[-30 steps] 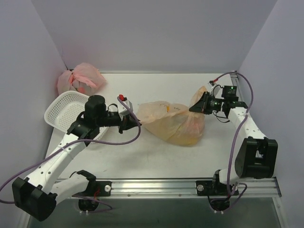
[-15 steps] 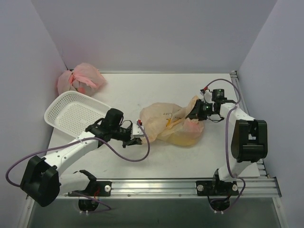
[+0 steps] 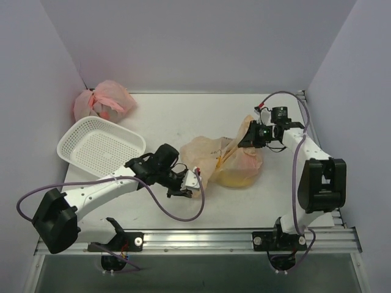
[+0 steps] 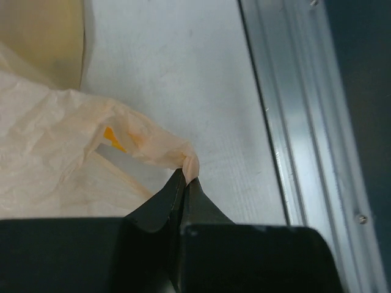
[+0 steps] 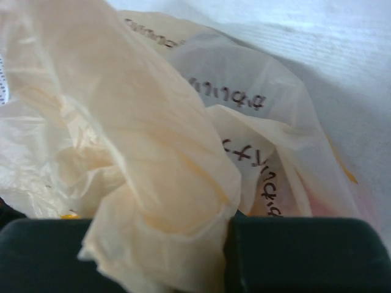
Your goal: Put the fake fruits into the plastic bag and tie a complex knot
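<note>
View from above, both arms at work on the worktop (image 3: 183, 113). The printed bag (image 3: 211, 152) lies a little right of the worktop's middle, crumpled and slack, its pale orange film marked with dark lettering and yellow pictures.

Left arm: I have the left end effector (image 3: 194, 178) at the bag's near-left side. In the left wrist view its fingers (image 4: 177, 189) are pressed together on a thin twisted tip of the film, which runs back from the pinch as a loose fold held up off the worktop. The metal rail (image 4: 305, 122) of the near edge runs close beside it.

Right arm: I have the right end effector (image 3: 246, 139) at the bag's far-right side, clamped on a thick gathered bunch of film. In the right wrist view that bunch fills the gap between the dark fingers (image 5: 293, 250) and spills over them.

Contents: a yellow mass (image 3: 235, 177) shows through the film at the bag's near-right part; I cannot tell the single fruits apart.

Elsewhere: a white mesh basket (image 3: 101, 146) sits toward the left edge, and a tied pink bag (image 3: 102, 101) lies in the far-left corner, both well apart from the printed bag.
</note>
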